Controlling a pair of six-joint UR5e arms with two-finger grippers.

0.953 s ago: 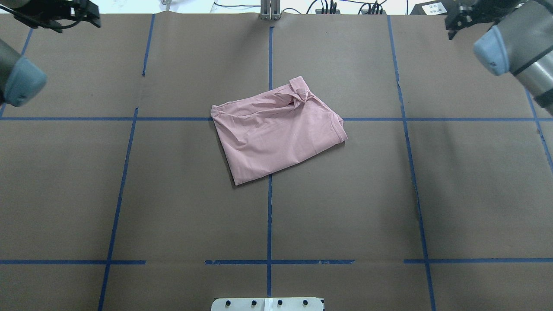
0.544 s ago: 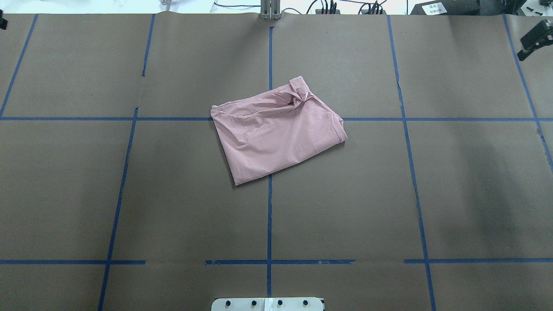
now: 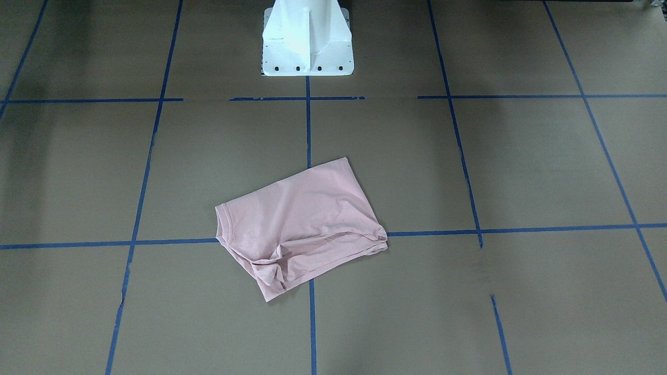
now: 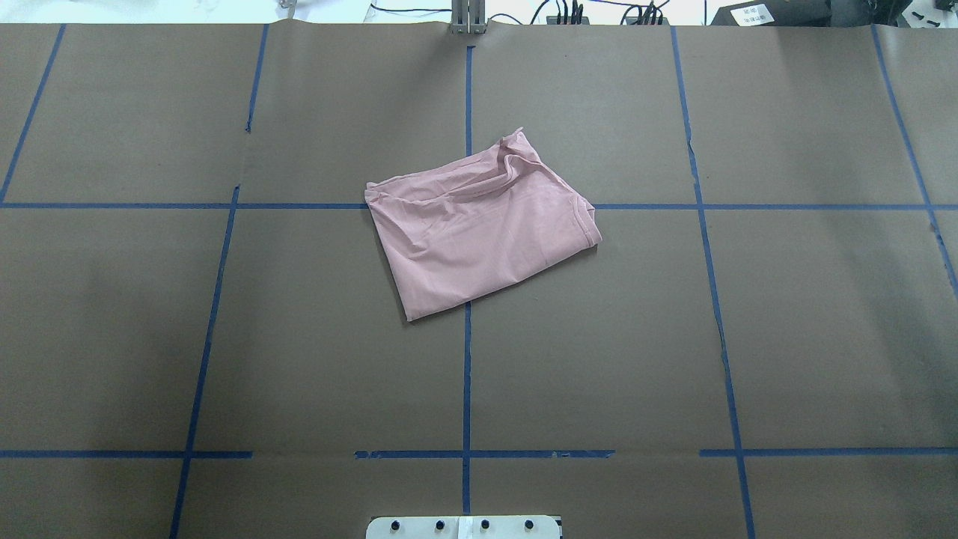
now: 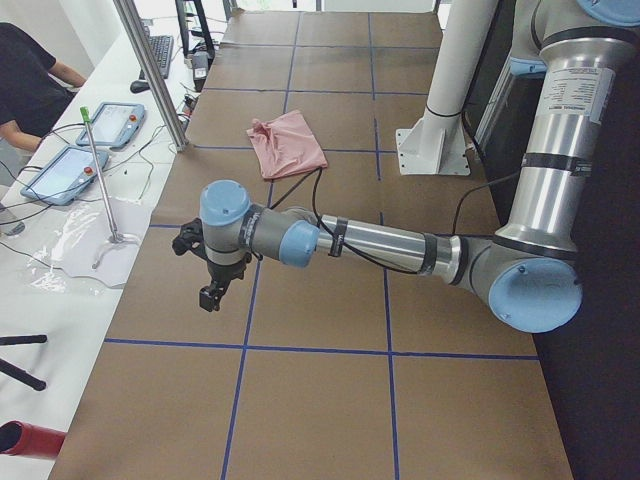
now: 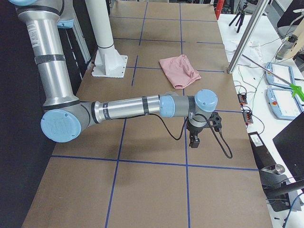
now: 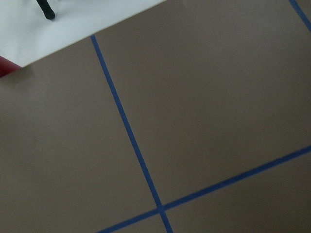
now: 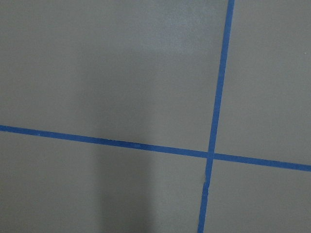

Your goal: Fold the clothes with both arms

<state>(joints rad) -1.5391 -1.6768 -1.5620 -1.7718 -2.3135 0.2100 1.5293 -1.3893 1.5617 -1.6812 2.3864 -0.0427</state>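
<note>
The pale pink T-shirt (image 4: 483, 224) lies folded into a rough rectangle near the middle of the table, with a rumpled bit at its far corner. It also shows in the front view (image 3: 302, 224) and both side views (image 5: 288, 143) (image 6: 179, 70). No print shows. The left arm stretches out high over the table's left end, its gripper (image 5: 212, 292) pointing down, far from the shirt. The right arm does the same at the right end, its gripper (image 6: 194, 141) also pointing down. I cannot tell whether either gripper is open or shut. Both are out of the overhead and front views.
The brown table cover (image 4: 224, 337) carries a blue tape grid. The white pedestal base (image 3: 306, 41) stands at the robot's side. A metal post (image 5: 150, 70), tablets (image 5: 105, 125) and cables sit along the far edge, where a person (image 5: 30, 80) is seated.
Both arms have swung outward and left the overhead view. The rumpled far corner of the shirt looks a little smoother. The shirt has otherwise not moved.
</note>
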